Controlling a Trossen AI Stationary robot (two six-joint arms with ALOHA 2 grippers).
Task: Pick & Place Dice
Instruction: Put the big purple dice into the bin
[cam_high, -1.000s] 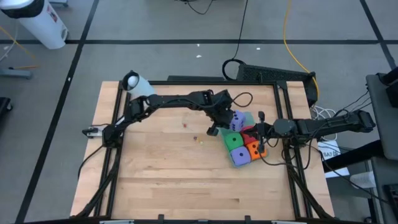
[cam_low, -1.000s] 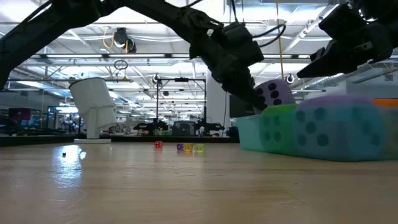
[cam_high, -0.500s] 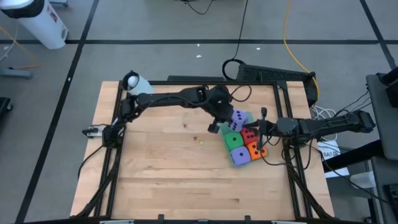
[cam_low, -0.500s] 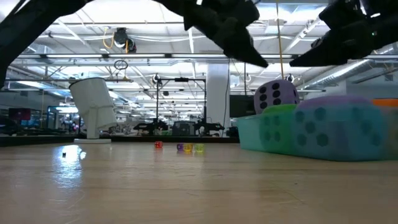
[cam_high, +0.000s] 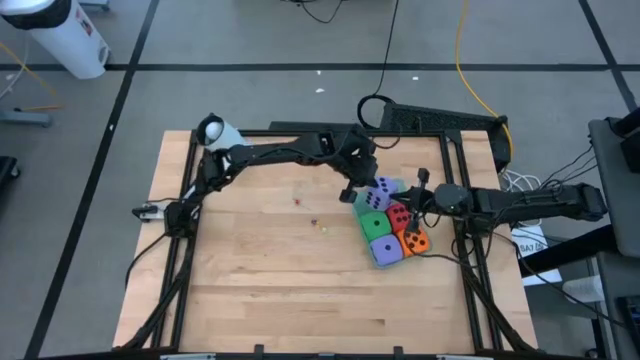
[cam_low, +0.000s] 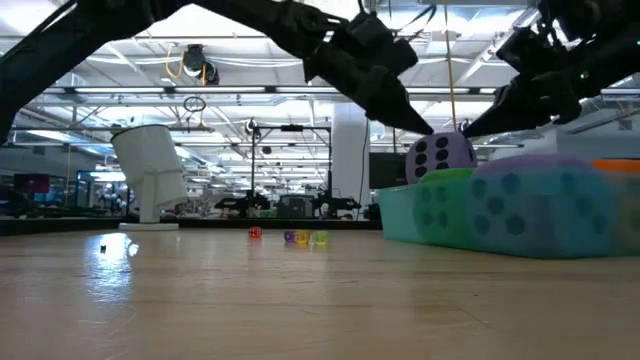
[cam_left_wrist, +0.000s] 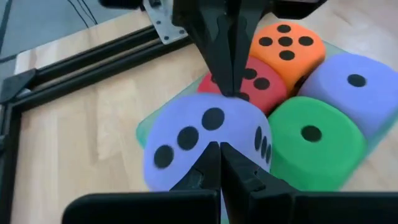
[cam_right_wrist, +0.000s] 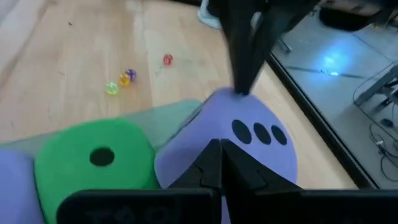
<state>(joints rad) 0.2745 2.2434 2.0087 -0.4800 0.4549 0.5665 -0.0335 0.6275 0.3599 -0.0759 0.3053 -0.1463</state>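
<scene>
Both claws are pinched fully closed, holding nothing. We are seeing the left gripper and right gripper tip to tip either side of the upper purple-blue die, right of centre in the high frame; both tips are pressing or near its faces.

That die is sitting tilted at the tray's upper corner, against the red die and green die; the orange die and second purple-blue die are lying lower.

We are judging this a nudging or seating step: all five dice are already at the tray, so next calls for levelling that die or backing off.

The low view is showing it riding above its neighbours; the high view is not. The wrist views are showing the closed tips.
</scene>
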